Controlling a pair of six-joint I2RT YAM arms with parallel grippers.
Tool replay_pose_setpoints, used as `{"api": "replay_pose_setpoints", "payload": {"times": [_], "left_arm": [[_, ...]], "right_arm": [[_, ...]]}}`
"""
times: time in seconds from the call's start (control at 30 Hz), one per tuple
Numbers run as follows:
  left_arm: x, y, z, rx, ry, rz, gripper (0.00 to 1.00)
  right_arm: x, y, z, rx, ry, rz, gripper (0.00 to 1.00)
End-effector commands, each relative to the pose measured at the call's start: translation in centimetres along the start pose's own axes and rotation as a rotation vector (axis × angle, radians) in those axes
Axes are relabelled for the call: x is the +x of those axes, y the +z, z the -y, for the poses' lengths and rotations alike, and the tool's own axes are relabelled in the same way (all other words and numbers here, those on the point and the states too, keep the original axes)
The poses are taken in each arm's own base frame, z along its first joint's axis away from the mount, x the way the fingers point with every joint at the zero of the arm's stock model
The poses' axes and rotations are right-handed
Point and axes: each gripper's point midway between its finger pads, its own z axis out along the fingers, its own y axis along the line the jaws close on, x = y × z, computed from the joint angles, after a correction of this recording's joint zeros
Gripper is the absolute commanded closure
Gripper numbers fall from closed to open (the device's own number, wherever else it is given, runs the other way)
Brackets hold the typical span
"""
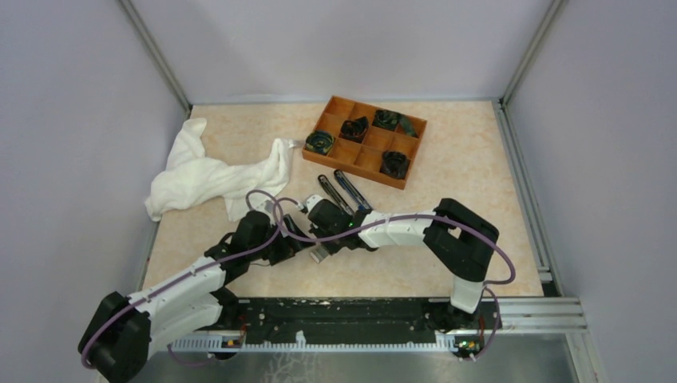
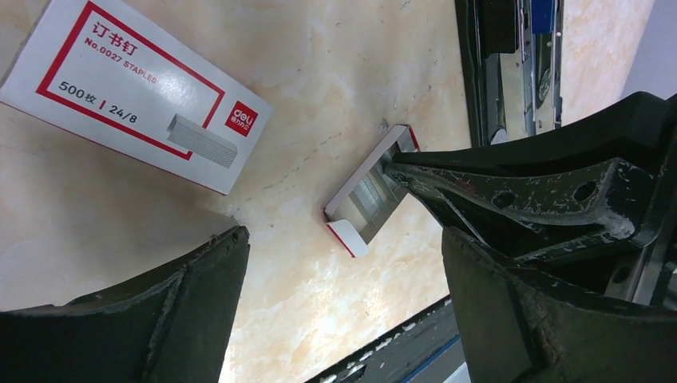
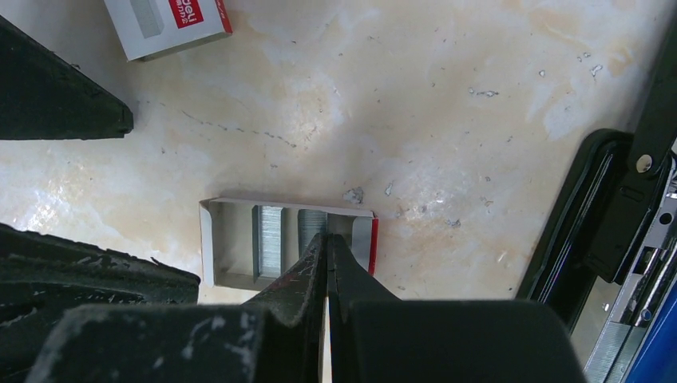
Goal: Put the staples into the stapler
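Right gripper was down in the tray, fingers pressed together with only a sliver between them and tips on the staples. Whether a strip was pinched, I couldn't tell. Left gripper hung just beside it, jaws wide apart and holding nothing, likely placed to steady the tray if it slid. The tray lay slid out of its carton, which sat nearby on the table. The stapler waited close by, seemingly hinged open for a strip. A clean lift looked like the next call.
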Motion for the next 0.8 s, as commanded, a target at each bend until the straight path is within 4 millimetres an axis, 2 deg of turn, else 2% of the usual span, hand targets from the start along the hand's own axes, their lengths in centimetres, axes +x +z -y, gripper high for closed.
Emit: {"api": "replay_pose_setpoints", "payload": {"times": [0.0, 0.23, 0.27, 0.4, 0.6, 0.77], "left_arm": [[-0.5, -0.2, 0.4, 0.027, 0.012, 0.029, 0.05], [-2.0, -1.0, 1.9, 0.093, 0.020, 0.111, 0.05], [-2.2, -1.1, 2.1, 0.103, 0.025, 0.120, 0.05], [-3.2, -1.8, 3.5, 0.152, 0.044, 0.166, 0.05], [-4.9, -3.5, 6.6, 0.294, 0.095, 0.255, 0.05], [-5.6, -4.9, 9.2, 0.422, 0.144, 0.303, 0.05]], "right_arm": [[-2.8, -1.1, -0.8, -0.011, -0.005, 0.095, 1.00], [-4.7, -3.3, -0.8, -0.026, 0.000, 0.179, 1.00], [-5.7, -4.4, -0.8, -0.033, 0.004, 0.215, 1.00], [-7.2, -6.1, -0.6, -0.065, 0.032, 0.285, 1.00], [-9.5, -9.2, 0.8, -0.155, 0.139, 0.434, 1.00], [-11.1, -12.2, 2.7, -0.188, 0.222, 0.576, 1.00]]}}
